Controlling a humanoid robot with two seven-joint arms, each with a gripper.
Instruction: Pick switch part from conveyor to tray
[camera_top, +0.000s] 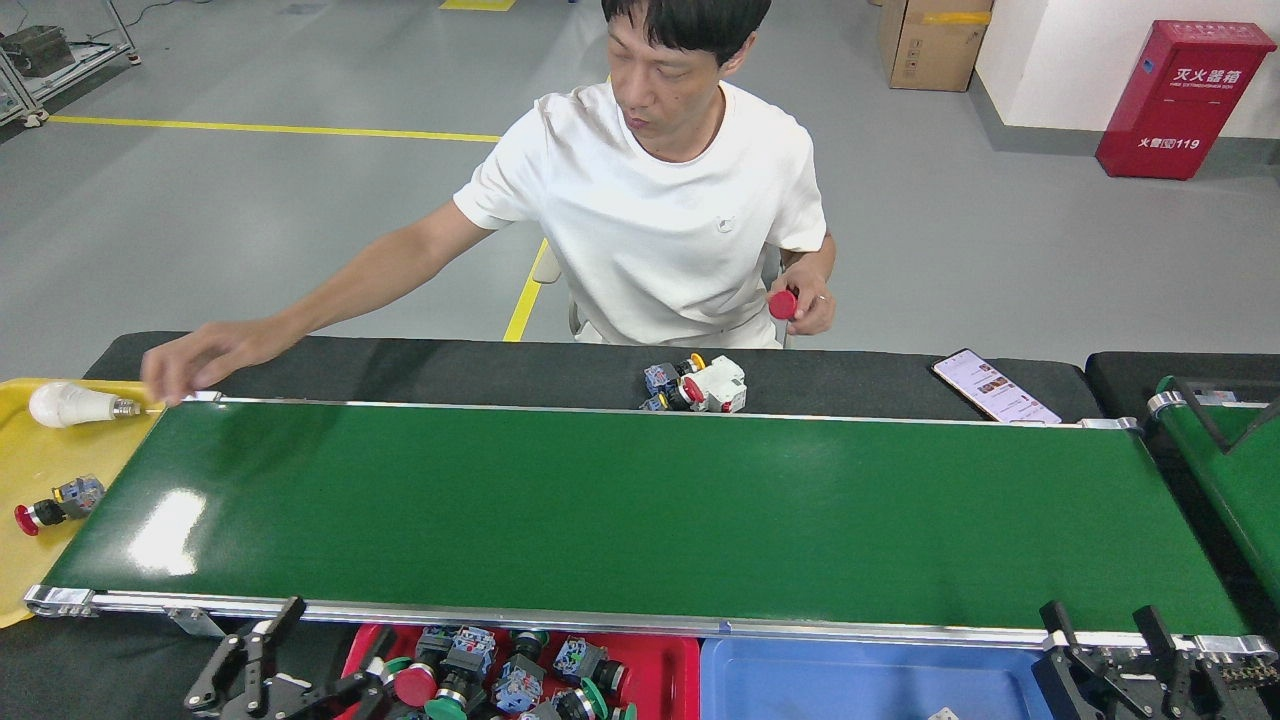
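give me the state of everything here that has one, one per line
conveyor: belt bare, no part on it
red tray: holds a pile of switch parts
blue tray: almost empty
yellow tray: holds a bulb and one switch part
phone: screen lit, lying flat
left hand: open, holding nothing
right hand: open, holding nothing

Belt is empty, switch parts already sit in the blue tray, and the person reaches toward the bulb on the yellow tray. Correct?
Not quite. In the head view the switch parts lie in the red tray, not the blue tray. The conveyor is empty; the person's hand reaches toward the bulb.
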